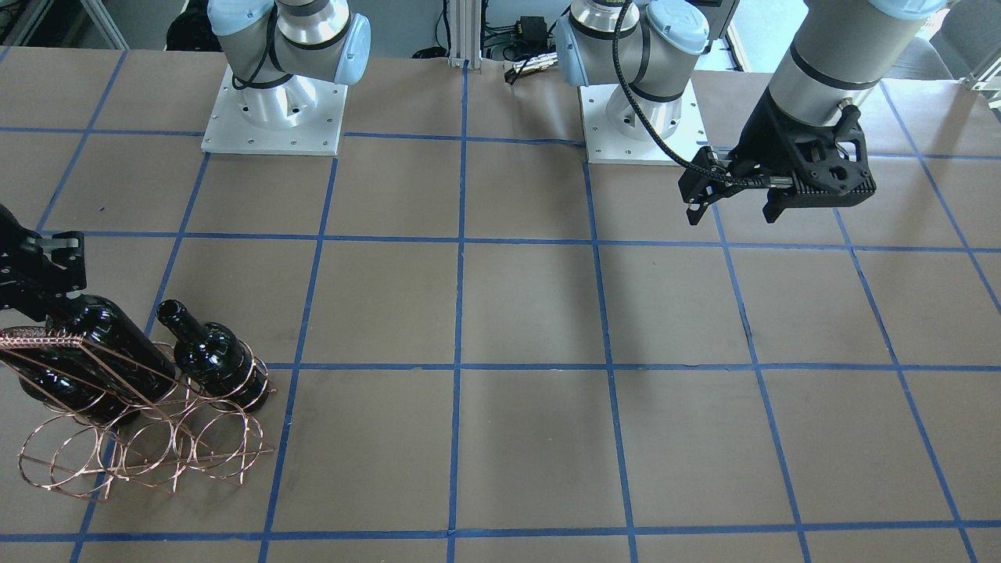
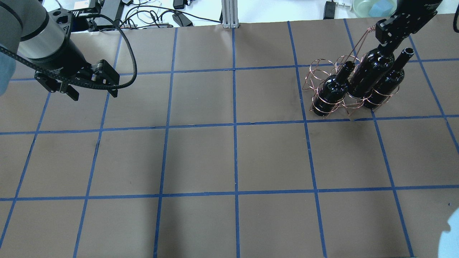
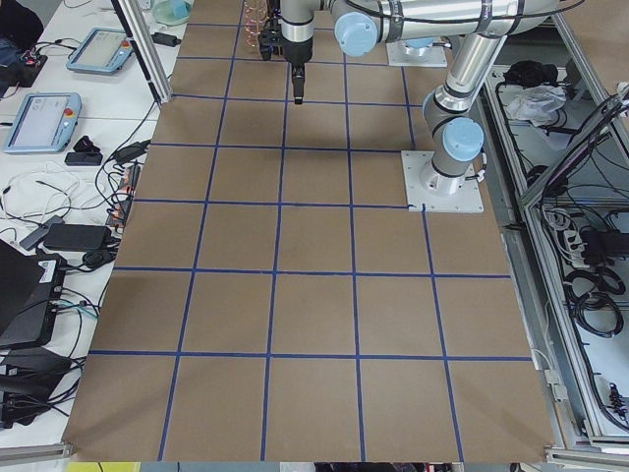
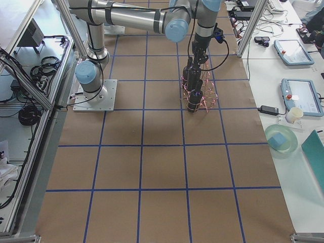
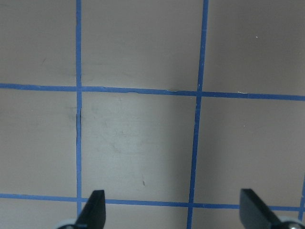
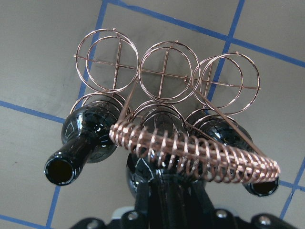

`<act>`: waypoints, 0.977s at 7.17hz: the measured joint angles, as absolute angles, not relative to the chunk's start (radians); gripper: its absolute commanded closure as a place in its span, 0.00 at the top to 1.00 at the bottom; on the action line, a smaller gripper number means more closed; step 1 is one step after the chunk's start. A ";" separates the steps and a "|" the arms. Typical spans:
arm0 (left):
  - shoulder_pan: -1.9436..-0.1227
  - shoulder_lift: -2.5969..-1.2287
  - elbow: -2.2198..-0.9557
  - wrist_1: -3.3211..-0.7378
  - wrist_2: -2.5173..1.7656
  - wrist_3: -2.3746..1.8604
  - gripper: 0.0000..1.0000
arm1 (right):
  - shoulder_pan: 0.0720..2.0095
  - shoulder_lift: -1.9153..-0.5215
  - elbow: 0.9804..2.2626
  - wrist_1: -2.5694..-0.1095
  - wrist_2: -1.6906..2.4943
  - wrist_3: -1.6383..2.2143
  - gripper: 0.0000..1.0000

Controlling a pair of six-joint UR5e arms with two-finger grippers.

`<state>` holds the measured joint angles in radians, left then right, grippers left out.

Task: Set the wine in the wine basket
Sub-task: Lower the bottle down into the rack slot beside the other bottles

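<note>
The copper wire wine basket (image 2: 315, 73) stands at the table's far right, seen at the left in the front view (image 1: 148, 450) and also in the right wrist view (image 6: 167, 71). Three glossy black wine bottles stand tilted in its rear row of rings. My right gripper (image 2: 389, 37) is shut on the neck of the middle bottle (image 2: 371, 71), whose base sits in the middle ring (image 1: 117, 344). The other two bottles (image 2: 333, 89) (image 2: 389, 80) flank it, untouched. The coiled handle (image 6: 195, 148) crosses in front of the held bottle. My left gripper (image 2: 95, 95) hangs open and empty over bare table at the far left (image 5: 174, 210).
The basket's front three rings (image 6: 228, 78) hold nothing. Both arm bases (image 1: 274, 109) (image 1: 641, 117) stand at the robot's side. Cables and power bricks (image 2: 143, 14) and a teal bowl (image 2: 369, 7) lie beyond the far edge. Blue tape lines grid the brown table.
</note>
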<state>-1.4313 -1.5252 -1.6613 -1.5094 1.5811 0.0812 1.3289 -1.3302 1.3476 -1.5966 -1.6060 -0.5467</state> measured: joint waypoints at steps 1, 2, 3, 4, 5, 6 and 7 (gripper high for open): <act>-1.431 -1.526 -1.661 -1.509 1.581 0.081 1.00 | 1.329 -1.329 1.348 -1.595 -1.608 -0.546 0.00; -1.431 -1.526 -1.661 -1.509 1.581 0.081 1.00 | 1.330 -1.325 1.348 -1.595 -1.610 -0.546 0.00; -1.431 -1.527 -1.661 -1.509 1.581 0.081 1.00 | 1.330 -1.320 1.349 -1.597 -1.610 -0.546 0.00; -1.431 -1.529 -1.662 -1.509 1.581 0.081 1.00 | 1.330 -1.315 1.352 -1.598 -1.610 -0.546 0.00; -1.431 -1.530 -1.662 -1.509 1.581 0.081 1.00 | 1.330 -1.312 1.359 -1.600 -1.607 -0.546 0.00; -1.431 -1.532 -1.663 -1.509 1.581 0.079 1.00 | 1.330 -1.309 1.371 -1.606 -1.606 -0.546 0.00; -1.431 -1.535 -1.663 -1.509 1.580 0.078 1.00 | 1.330 -1.301 1.382 -1.620 -1.604 -0.546 0.00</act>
<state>-1.4312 -1.5352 -1.6627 -1.5088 1.5799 0.0782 1.3299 -1.3011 1.3817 -1.6195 -1.6045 -0.5461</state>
